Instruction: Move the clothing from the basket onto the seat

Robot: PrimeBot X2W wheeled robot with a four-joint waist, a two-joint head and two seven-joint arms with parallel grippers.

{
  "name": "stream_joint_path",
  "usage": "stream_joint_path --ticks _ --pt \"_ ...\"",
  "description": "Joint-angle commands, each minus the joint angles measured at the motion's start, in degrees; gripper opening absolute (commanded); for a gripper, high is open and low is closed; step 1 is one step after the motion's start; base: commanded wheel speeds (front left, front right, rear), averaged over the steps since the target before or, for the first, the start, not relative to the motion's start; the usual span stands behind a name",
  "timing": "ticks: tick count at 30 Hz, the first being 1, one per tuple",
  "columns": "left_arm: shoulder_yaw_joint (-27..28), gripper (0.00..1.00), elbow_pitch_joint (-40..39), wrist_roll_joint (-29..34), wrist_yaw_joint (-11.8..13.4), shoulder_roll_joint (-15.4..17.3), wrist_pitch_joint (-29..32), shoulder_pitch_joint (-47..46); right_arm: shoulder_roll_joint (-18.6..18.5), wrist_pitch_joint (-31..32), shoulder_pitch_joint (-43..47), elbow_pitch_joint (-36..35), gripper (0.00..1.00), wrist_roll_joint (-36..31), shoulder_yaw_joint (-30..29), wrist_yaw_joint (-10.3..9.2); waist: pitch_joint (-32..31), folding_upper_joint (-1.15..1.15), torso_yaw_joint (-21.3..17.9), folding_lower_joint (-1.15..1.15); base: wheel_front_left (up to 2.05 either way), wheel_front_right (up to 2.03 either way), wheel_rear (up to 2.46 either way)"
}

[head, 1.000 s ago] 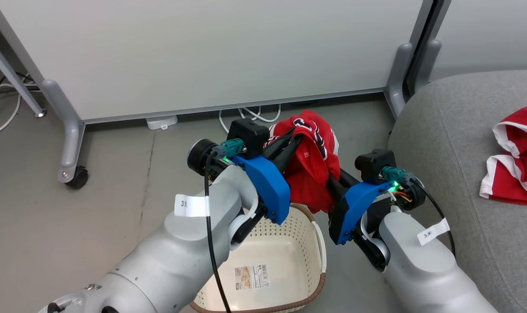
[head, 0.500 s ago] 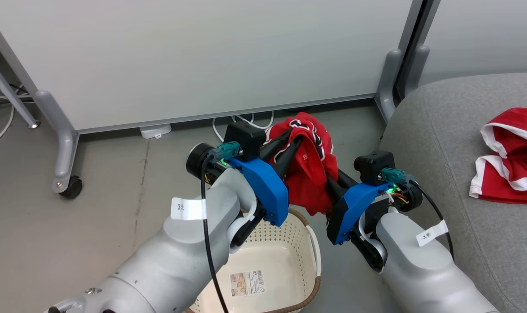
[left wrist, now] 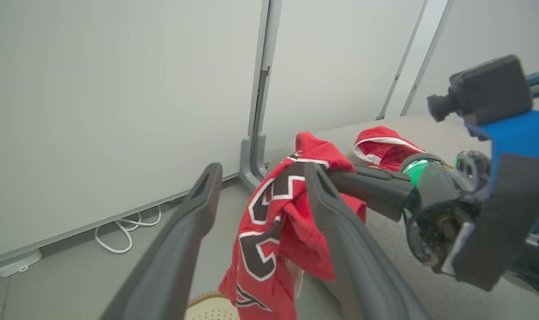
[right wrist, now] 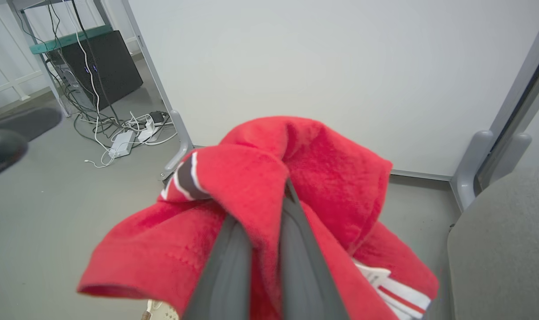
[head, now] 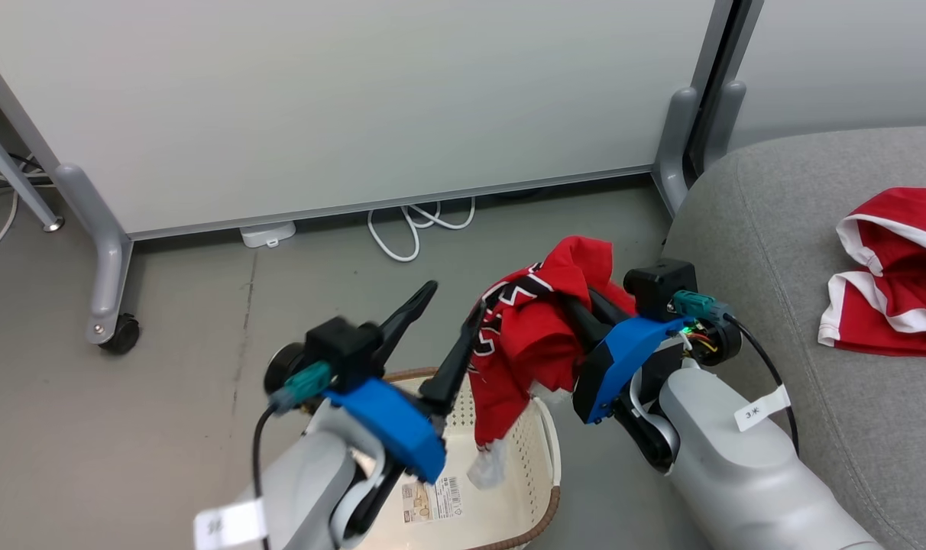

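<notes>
Left end effector (head: 455,296): fingers spread wide, nothing between them. Its right finger stands close beside the jersey (head: 524,336); I cannot tell whether it touches the cloth.

Right end effector (head: 570,305): fingers pressed together, pinching a fold of the jersey near its top. In the right wrist view I see red cloth bunched over the fingertips and draped to either side of them. From this pinch the jersey hangs down and to the left, with its black-and-white lettering turned toward the left end effector. I note that the lower end, with a white bit at its tip, dangles over the right side of the basket (head: 538,466).

Basket: on the floor (head: 203,321), below and between the two end effectors and mostly under the left one. I can see a paper label (head: 432,498) on its bottom.

Seat (head: 776,229): just to the right of the right end effector. A second red garment (head: 891,283) with white trim lies crumpled on it, farther right and well apart from both end effectors.

Ahead of both end effectors I see a pale partition (head: 356,99) on grey feet, with a white cable (head: 417,229) looped on the floor at its base.
</notes>
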Motion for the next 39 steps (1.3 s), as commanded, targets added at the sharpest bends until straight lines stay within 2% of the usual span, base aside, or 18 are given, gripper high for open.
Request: stream_joint_path --ticks 1,7,12,22,29,39 --pt "1.2 1.0 -0.9 1.0 0.1 0.8 -0.3 1.7 -0.1 -0.5 -0.9 -0.1 0.0 0.4 -0.2 0.01 0.0 0.0 0.0 0.0 0.0 0.0 0.0" --pt "10.7 1.0 -8.1 7.4 -0.7 2.3 -0.3 12.3 -0.1 -0.7 -0.7 0.3 0.0 -0.1 -0.8 0.01 -0.1 0.0 0.2 0.0 0.0 0.0 0.0" --pt "16.8 1.0 -10.1 10.7 -1.3 1.5 -0.3 18.2 -0.1 -0.9 -0.6 0.4 0.0 -0.4 -1.3 0.01 -0.1 0.0 0.3 0.0 0.0 0.0 0.0" --pt "21.5 1.0 -10.3 14.8 -2.2 -0.9 -0.3 20.8 -0.1 -0.9 -0.6 -0.3 0.0 0.0 -1.1 0.01 0.3 0.0 -1.3 0.0 0.0 0.0 0.0" --pt "21.9 1.0 -10.6 16.0 -2.4 -0.9 -0.3 20.6 -0.1 -1.0 -1.1 -1.4 0.0 0.2 -0.9 0.01 1.1 0.0 -6.7 0.0 0.0 0.0 0.0" --pt "21.7 1.0 -11.9 15.5 -2.3 0.2 -0.3 19.5 -0.1 -1.0 0.2 -3.4 0.0 0.2 -1.3 0.01 2.4 0.0 -18.1 0.0 0.0 0.0 0.0"
